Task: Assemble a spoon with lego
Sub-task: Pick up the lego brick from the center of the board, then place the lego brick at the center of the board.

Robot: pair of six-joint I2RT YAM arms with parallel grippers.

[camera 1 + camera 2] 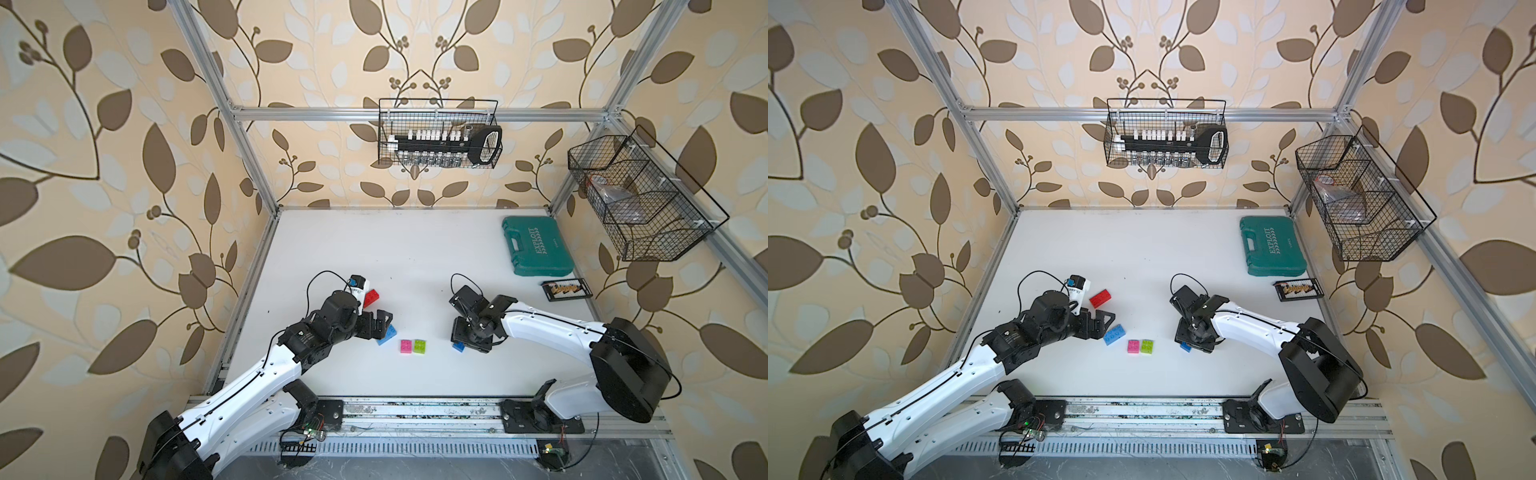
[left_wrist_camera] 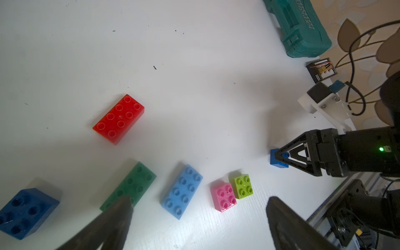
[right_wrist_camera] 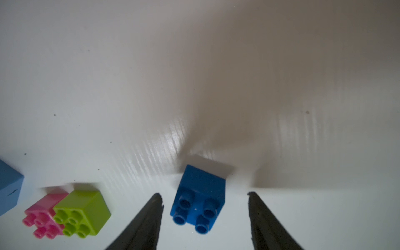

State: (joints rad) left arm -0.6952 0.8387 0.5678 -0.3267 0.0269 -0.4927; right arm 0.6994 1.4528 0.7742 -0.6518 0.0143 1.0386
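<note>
Lego bricks lie loose on the near half of the white table (image 1: 374, 249), between the two arms. None is joined into a spoon yet.

On the far right of the table sits the closed teal tool case (image 1: 538, 246), with a small black tray (image 1: 566, 289) just beside it on the near side.

Low over the bricks hangs the left gripper (image 2: 199, 201), jaws spread wide with nothing between them. One finger (image 2: 116, 220) overlaps the end of the green long brick (image 2: 129, 186) in the left wrist view but does not touch it.

Down at the table is the right gripper (image 3: 204, 194), jaws apart and straddling the dark blue short brick (image 3: 200, 199). A gap shows on each side, so no grasp.

Long ones:
- The red long brick (image 1: 1100, 298) lies studs up, farther back and apart from the rest.
- The green long brick and the light blue long brick (image 1: 1114, 334) lie side by side, near but not touching.

Short ones:
- The pink short brick (image 1: 406, 346) and the lime short brick (image 1: 419, 345) touch side by side, studs up. They sit between the light blue long brick and the dark blue short brick.
- A second dark blue brick (image 2: 23, 212) lies on the green one's other side. It shows in the left wrist view only; in both top views the left arm hides it.
</note>
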